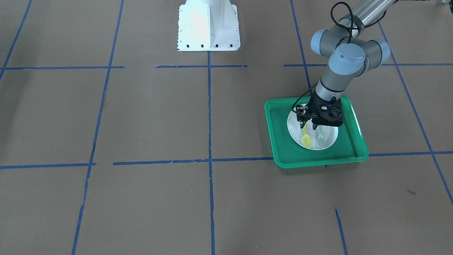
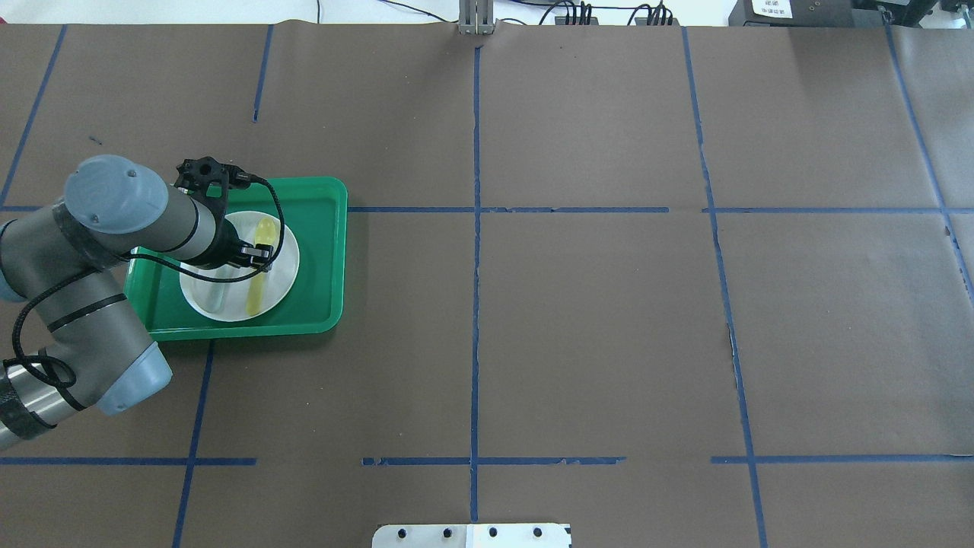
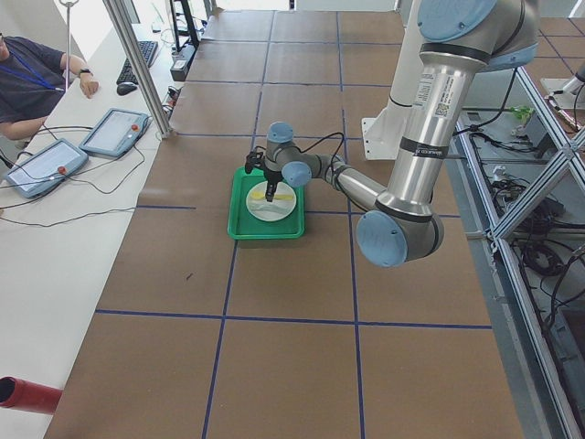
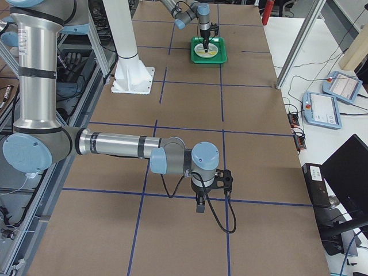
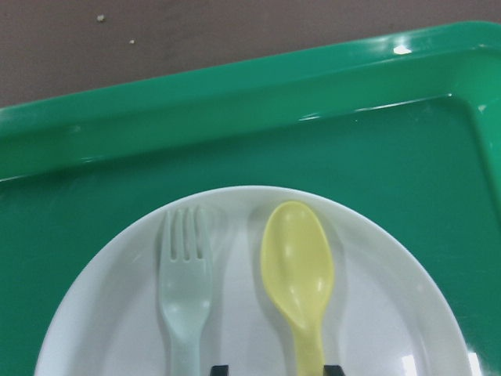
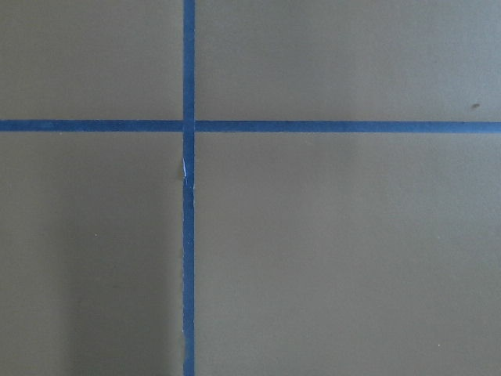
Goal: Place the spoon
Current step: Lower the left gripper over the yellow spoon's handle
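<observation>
The small yellow spoon (image 5: 297,266) lies flat on a white plate (image 5: 376,313), next to a pale grey-green fork (image 5: 185,274). The plate sits in a green tray (image 5: 235,149). My left gripper (image 1: 308,126) points down just over the plate (image 1: 293,124) and is open. The spoon's handle lies between its fingertips (image 5: 220,369), closer to one of them, and neither tip presses on it. From overhead, the spoon (image 2: 255,297) shows partly under the gripper (image 2: 255,259). My right gripper (image 4: 198,206) hangs over bare table far from the tray. I cannot tell whether it is open or shut.
The tray (image 2: 319,228) sits on the robot's left half of the brown table with blue tape lines. The robot's white base (image 1: 208,26) stands at mid-table. An operator (image 3: 32,78) and tablets (image 3: 114,133) are at a side desk.
</observation>
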Robot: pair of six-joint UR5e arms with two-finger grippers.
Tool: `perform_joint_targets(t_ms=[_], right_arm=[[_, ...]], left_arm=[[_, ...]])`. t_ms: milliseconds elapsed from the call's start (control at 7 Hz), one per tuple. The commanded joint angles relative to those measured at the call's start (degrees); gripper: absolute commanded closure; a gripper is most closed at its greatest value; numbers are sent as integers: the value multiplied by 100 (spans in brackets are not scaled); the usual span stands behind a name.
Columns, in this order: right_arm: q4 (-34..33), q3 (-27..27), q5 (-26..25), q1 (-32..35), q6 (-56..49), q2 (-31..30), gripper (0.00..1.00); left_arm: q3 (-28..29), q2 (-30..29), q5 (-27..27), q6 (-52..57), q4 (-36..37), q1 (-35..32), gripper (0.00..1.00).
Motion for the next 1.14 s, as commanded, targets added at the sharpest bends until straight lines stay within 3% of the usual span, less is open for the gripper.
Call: perform_joint_targets(t_ms=[0,1000], right_arm=[[2,0,0,0,0,8,0],[2,0,0,0,0,8,0]], left_arm=[[13,-20,-9,2,1,38,50],[66,-28,-44,-305,36,47,53]])
